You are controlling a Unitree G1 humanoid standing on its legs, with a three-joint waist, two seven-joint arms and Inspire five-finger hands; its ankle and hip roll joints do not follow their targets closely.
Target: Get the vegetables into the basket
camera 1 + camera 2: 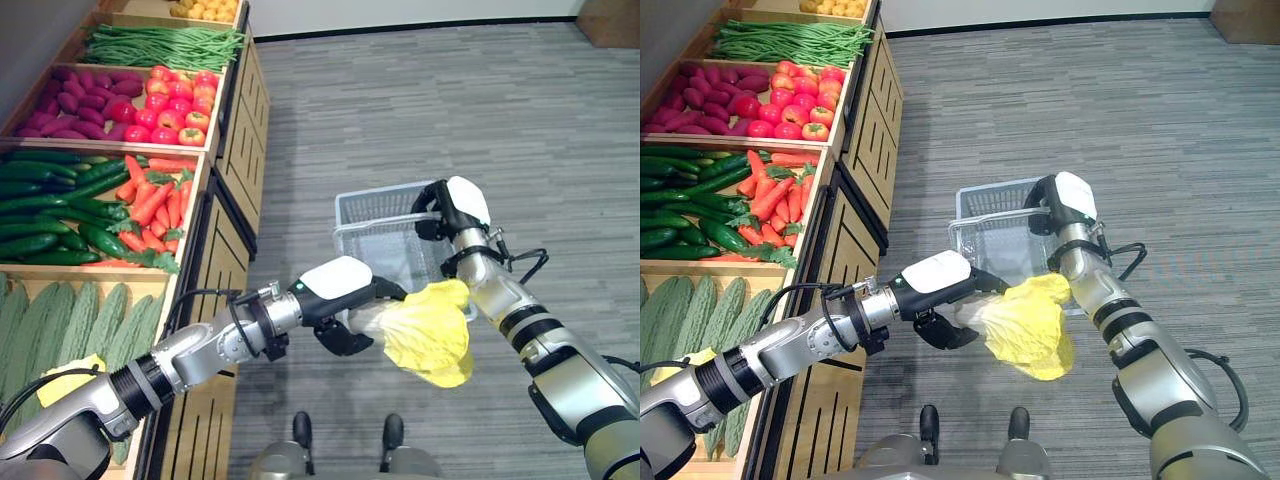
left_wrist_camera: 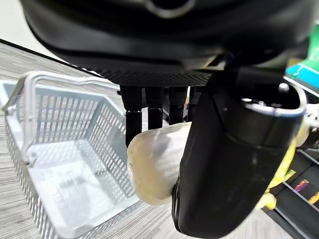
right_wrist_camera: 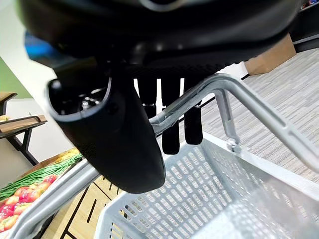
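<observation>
My left hand (image 1: 345, 322) is shut on a yellow-leaved cabbage (image 1: 432, 332) with a pale stem end (image 2: 155, 164), held in the air just in front of the grey plastic basket (image 1: 372, 208). The thumb (image 2: 234, 164) and fingers (image 2: 149, 107) wrap the stem. My right hand (image 1: 452, 207) is shut on the basket handle (image 3: 199, 97), holding the basket above the floor. The basket's inside (image 2: 70, 174) looks bare. Part of the basket is hidden behind the cabbage and my right arm.
A wooden produce stand (image 1: 235, 130) runs along the left, with green beans (image 1: 160, 45), tomatoes (image 1: 175, 105), sweet potatoes (image 1: 75, 100), carrots (image 1: 150, 200), cucumbers (image 1: 50, 210) and bitter gourds (image 1: 80, 320). Grey carpet (image 1: 450, 100) stretches to the right.
</observation>
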